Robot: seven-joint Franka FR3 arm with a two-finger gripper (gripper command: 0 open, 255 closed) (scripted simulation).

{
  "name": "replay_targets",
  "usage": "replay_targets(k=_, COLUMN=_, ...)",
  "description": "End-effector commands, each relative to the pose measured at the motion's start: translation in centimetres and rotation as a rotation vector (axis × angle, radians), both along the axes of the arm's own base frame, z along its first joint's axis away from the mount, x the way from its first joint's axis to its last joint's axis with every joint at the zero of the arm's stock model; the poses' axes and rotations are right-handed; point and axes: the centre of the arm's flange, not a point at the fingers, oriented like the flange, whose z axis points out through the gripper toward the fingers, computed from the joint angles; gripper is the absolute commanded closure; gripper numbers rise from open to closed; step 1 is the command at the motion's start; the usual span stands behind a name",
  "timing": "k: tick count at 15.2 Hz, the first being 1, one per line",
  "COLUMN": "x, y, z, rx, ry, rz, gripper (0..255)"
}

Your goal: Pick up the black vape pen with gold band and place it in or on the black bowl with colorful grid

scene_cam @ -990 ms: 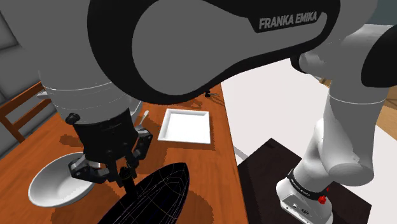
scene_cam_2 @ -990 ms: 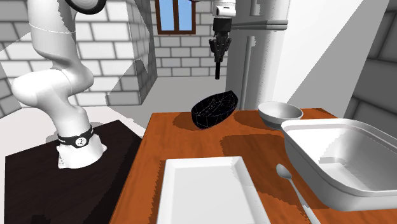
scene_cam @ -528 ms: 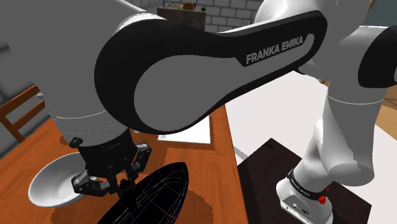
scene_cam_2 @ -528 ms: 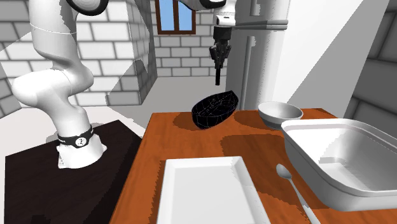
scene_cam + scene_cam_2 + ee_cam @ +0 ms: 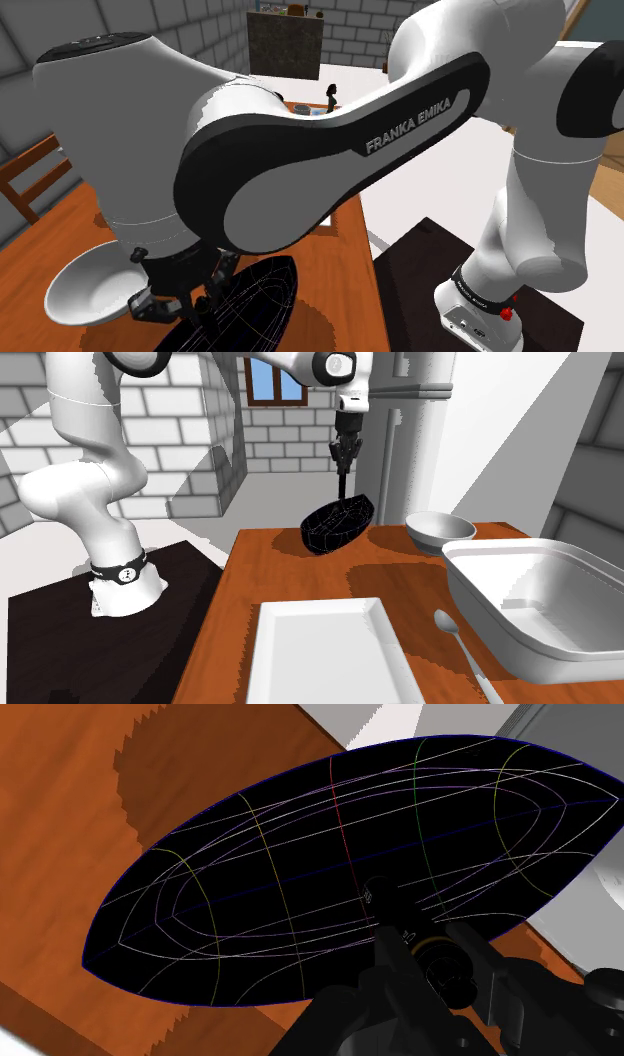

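1. Gripper [image 5: 345, 452] sits upper centre of the 2nd ext. view, pointing straight down; it is closed on the black vape pen [image 5: 344, 482], which hangs upright beneath it.
2. Wrist view: both black fingers [image 5: 392, 966] press the pen's sides w/ no gap; gold band [image 5: 428, 944] shows just past the fingertips; the pen's far end points into the bowl's hollow.
3. Black bowl [image 5: 335, 524], w/ thin coloured grid lines, sits at the table's far end, centre of the 2nd ext. view, tilted on its side; in the shoulder view it is at bottom centre [image 5: 255, 300], w/ the gripper [image 5: 195, 305] just to its left.
4. In the 2nd ext. view the pen's lower tip reaches the bowl's upper rim line; can't tell if they touch.
5. Wooden table [image 5: 300, 577] also carries a small white bowl [image 5: 438, 530] just right of the black one; a large white dish [image 5: 540, 602] at right; a flat white tray [image 5: 325, 652] at bottom centre; a spoon [image 5: 460, 647] btwn tray & dish.
6. Shoulder view: the white bowl [image 5: 85, 290] is lower left, beside the gripper; a wooden chair [image 5: 30, 180] is at the left edge; the dark stand [image 5: 420, 250] is lower right.
7. The arm's large white & dark link [image 5: 330, 150] w/ "FRANKA EMIKA" lettering spans the shoulder view's middle; a grey brick wall [image 5: 280, 432] runs behind.
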Motion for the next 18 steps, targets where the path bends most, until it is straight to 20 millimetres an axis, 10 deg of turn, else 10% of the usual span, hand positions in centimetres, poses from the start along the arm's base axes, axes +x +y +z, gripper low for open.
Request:
replay_targets(k=1, x=-0.1, y=0.0, z=-1.1, rx=0.001, ry=0.000, rz=0.000, gripper=255)
replay_targets(k=12, x=-0.1, y=0.0, z=-2.8, rx=0.000, ry=0.000, rz=0.000, gripper=255)
replay_targets(k=13, x=-0.1, y=0.0, z=-2.8, rx=0.000, ry=0.000, rz=0.000, gripper=0)
replay_targets(k=18, x=-0.1, y=0.0, z=-2.8, rx=0.000, ry=0.000, rz=0.000, gripper=0)
